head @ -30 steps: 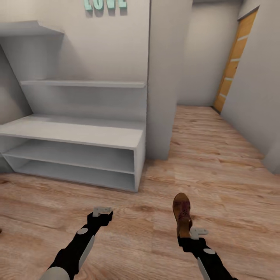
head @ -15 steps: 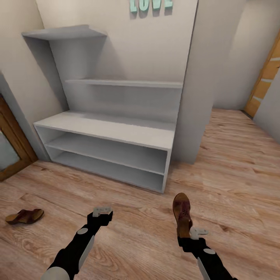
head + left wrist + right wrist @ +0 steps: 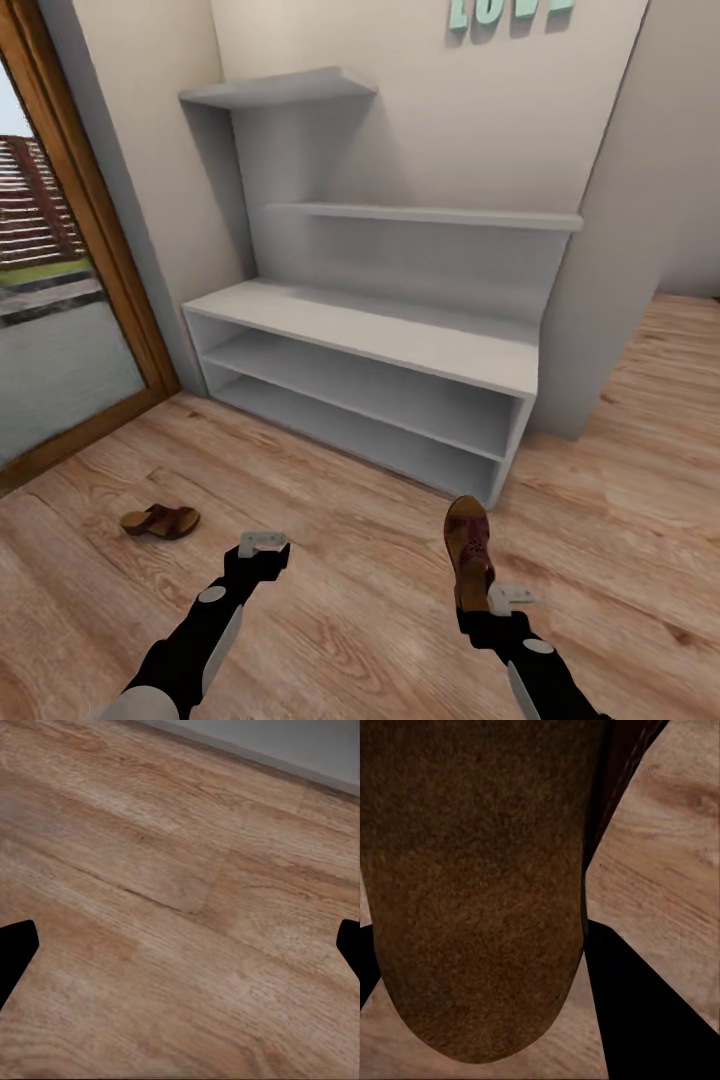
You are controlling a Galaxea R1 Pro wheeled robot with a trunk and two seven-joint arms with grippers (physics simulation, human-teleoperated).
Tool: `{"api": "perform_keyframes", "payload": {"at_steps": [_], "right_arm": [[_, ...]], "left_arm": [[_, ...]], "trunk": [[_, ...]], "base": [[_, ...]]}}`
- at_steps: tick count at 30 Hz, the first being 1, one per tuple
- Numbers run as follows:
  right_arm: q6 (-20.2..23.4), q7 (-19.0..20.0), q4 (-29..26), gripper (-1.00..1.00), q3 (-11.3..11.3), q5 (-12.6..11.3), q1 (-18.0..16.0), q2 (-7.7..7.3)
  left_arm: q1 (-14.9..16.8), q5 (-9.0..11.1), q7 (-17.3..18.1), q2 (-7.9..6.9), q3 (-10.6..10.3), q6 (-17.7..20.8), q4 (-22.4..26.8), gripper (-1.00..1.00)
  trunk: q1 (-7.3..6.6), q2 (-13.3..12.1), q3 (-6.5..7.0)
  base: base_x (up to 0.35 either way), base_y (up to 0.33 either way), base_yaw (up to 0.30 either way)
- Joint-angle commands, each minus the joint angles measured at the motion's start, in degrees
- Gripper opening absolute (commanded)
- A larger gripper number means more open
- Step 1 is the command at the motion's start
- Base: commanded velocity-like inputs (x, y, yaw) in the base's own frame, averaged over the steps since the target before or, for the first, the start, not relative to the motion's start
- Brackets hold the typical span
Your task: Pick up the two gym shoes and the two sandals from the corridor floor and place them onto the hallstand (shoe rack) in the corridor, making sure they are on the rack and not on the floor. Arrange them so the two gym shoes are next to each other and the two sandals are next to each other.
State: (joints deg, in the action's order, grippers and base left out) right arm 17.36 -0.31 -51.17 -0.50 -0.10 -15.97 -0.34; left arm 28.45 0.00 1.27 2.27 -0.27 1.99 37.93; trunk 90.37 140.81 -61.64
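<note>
My right gripper [image 3: 470,605] is shut on the heel of a reddish-brown sandal [image 3: 467,548], which sticks out ahead of it above the corridor floor [image 3: 350,600]. In the right wrist view the sandal's brown sole [image 3: 480,885] is close up between the dark fingers [image 3: 652,1012]. The other sandal [image 3: 160,521] lies on the floor at the left, near the glass door. My left gripper [image 3: 263,545] is open over bare planks, its finger tips [image 3: 15,952] at the edges of the left wrist view. The light grey hallstand [image 3: 370,335] stands ahead against the wall, its shelves bare. The gym shoes are out of view.
A wood-framed glass door [image 3: 60,300] is at the left. A wall corner [image 3: 610,250] juts out right of the hallstand, with more plank floor beyond it. Teal letters [image 3: 510,10] hang on the wall above.
The camera has swung left, so the hallstand has shifted right in the picture and the glass door and floor sandal have come further into view. Both arms keep their pose.
</note>
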Motion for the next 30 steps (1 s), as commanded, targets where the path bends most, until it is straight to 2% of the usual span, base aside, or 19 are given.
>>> {"api": "perform_keyframes", "payload": {"at_steps": [1, 9, 18, 30], "right_arm": [[0.4, -0.12, -0.16, -1.0, -0.03, -0.16, 0.0, 0.01], [0.4, -0.13, -0.16, -1.0, -0.03, -0.16, 0.0, 0.0], [0.4, -0.13, -0.14, -1.0, 0.02, -0.03, 0.03, 0.0], [0.4, 0.01, 0.06, -1.0, 0.21, 0.35, 0.02, 0.08]], "left_arm": [[0.02, 0.0, 0.13, 0.01, 0.0, 0.21, 0.04, 1.0], [0.02, 0.0, 0.13, 0.01, 0.09, 0.21, 0.04, 1.0], [0.02, 0.0, 0.13, 0.01, 0.1, 0.21, 0.04, 1.0], [0.02, 0.0, 0.13, 0.01, 0.1, 0.21, 0.04, 1.0]], "trunk": [[-0.01, 0.02, -0.05], [-0.01, 0.02, -0.05], [-0.01, 0.02, -0.05], [-0.01, 0.02, -0.05]], "base": [[0.0, 0.318, 0.298], [0.0, 0.319, 0.205], [0.037, 0.319, 0.01], [0.155, 0.318, 0.0]]}}
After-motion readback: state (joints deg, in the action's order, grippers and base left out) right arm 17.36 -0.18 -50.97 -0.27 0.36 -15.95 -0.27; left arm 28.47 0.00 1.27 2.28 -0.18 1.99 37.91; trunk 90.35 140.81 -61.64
